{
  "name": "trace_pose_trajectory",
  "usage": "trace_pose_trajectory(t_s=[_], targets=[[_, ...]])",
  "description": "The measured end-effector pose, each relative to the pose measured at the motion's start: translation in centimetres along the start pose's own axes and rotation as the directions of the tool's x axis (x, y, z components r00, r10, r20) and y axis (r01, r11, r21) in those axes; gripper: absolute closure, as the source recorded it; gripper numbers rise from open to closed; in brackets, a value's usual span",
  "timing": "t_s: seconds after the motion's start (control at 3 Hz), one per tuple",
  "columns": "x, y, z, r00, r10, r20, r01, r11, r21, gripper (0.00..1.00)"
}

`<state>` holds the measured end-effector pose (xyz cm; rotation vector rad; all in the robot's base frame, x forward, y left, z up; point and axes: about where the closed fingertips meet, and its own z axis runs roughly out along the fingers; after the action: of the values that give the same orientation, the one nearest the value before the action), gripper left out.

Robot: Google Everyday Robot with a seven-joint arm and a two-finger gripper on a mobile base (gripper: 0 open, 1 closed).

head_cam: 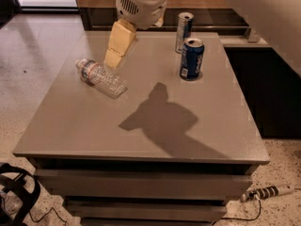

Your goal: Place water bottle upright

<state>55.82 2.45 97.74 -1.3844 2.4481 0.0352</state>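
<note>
The water bottle (101, 77) is a clear ribbed bottle with a white cap and a coloured label band. It lies on its side on the left part of the grey table (155, 126), cap pointing to the far left. My gripper (113, 59), with pale yellow pads under a white wrist housing, hangs well above the bottle's height, apart from it. It holds nothing that I can see.
A blue drink can (191, 58) stands upright right of centre. A slim silver-blue can (183, 32) stands behind it near the far edge. The arm's shadow falls across the table's middle. A power strip (265, 192) lies on the floor at the right.
</note>
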Motion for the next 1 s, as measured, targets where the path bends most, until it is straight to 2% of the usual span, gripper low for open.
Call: trace_pose_trajectory(t_s=[0.33, 0.67, 1.0], targets=[[-0.8, -1.0, 2.2, 0.999, 0.031, -0.023, -0.032, 0.9991, -0.028, 0.0], [-1.4, -0.7, 4.5, 0.998, 0.049, -0.029, -0.051, 0.9974, -0.052, 0.0], [-2.8, 0.3, 6.9, 0.999, 0.03, -0.012, -0.031, 0.9966, -0.077, 0.0]])
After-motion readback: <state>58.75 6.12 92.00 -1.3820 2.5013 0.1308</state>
